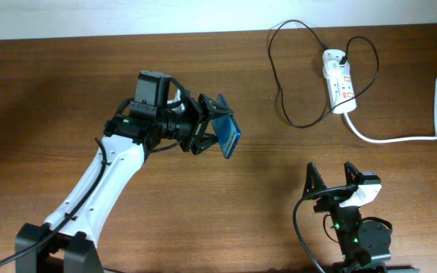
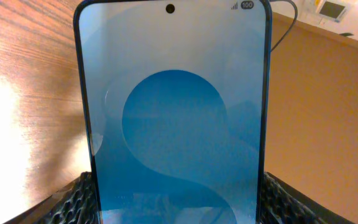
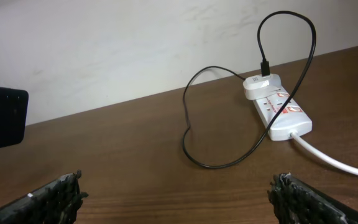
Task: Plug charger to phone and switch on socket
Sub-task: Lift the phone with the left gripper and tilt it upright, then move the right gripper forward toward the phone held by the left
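A small "100" beside signal bars, top right of the screen of the phone (image 2: 173, 124)

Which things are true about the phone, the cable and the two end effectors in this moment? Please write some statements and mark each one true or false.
1. The left end effector holds the phone between its fingers. True.
2. The right end effector is closed on the black cable. False: it is open, empty and apart from the cable.
3. The black cable is plugged into the phone. False: it lies looped on the table beside the power strip, away from the phone.
4. The black cable runs from a white adapter on the power strip. True.
5. The phone's screen is dark. False: it is lit bright blue.
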Robot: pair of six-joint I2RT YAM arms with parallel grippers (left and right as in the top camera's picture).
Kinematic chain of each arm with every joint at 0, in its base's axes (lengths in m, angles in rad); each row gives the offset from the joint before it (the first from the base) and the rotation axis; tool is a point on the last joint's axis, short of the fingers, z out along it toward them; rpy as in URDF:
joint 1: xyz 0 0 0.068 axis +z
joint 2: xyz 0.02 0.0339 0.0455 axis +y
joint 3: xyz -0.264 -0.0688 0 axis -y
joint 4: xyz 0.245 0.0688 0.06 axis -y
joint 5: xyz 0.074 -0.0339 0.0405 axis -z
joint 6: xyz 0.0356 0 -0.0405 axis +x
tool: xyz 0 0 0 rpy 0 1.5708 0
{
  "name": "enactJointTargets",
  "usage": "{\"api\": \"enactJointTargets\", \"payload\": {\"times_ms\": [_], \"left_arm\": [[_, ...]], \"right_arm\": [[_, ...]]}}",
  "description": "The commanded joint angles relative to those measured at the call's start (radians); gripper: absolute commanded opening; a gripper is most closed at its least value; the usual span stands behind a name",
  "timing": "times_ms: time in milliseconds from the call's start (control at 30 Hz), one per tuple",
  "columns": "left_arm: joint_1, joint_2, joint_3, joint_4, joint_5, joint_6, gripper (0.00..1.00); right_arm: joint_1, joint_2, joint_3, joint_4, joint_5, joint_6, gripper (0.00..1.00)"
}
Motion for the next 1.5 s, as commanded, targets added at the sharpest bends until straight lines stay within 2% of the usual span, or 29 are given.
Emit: {"api": "enactJointTargets", "payload": {"times_ms": [0, 700, 800, 867, 1033, 1333, 1467], "left_arm": [[0.006, -0.032, 0.031, 0.01, 0.061, -0.026, 0.5], [0.006, -0.032, 0.031, 0.01, 0.088, -0.021, 0.48], [0.006, -0.032, 0.031, 0.01, 0.072, 0.027, 0.48], [0.006, -0.032, 0.031, 0.009, 0.027, 0.104, 0.49], [0.006, -0.032, 0.031, 0.01, -0.086, 0.209, 0.48], [0.006, -0.032, 0.031, -0.001, -0.233, 0.51, 0.46], [0.006, -0.032, 0.031, -0.055, -0.285, 0.603, 0.46]], "right_arm": [[0.003, -0.006, -0.006, -0.004, 0.008, -0.01, 0.98], [0.003, -0.006, -0.006, -0.004, 0.008, -0.01, 0.98], [0.003, -0.006, -0.006, -0.004, 0.009, -0.01, 0.98], [0.003, -0.006, -0.006, -0.004, 0.008, -0.01, 0.98], [0.003, -0.006, -0.006, -0.004, 0.008, -0.009, 0.98], [0.003, -0.006, -0.006, -0.004, 0.008, -0.01, 0.98], [0.003, -0.006, -0.006, -0.004, 0.008, -0.01, 0.98]]}}
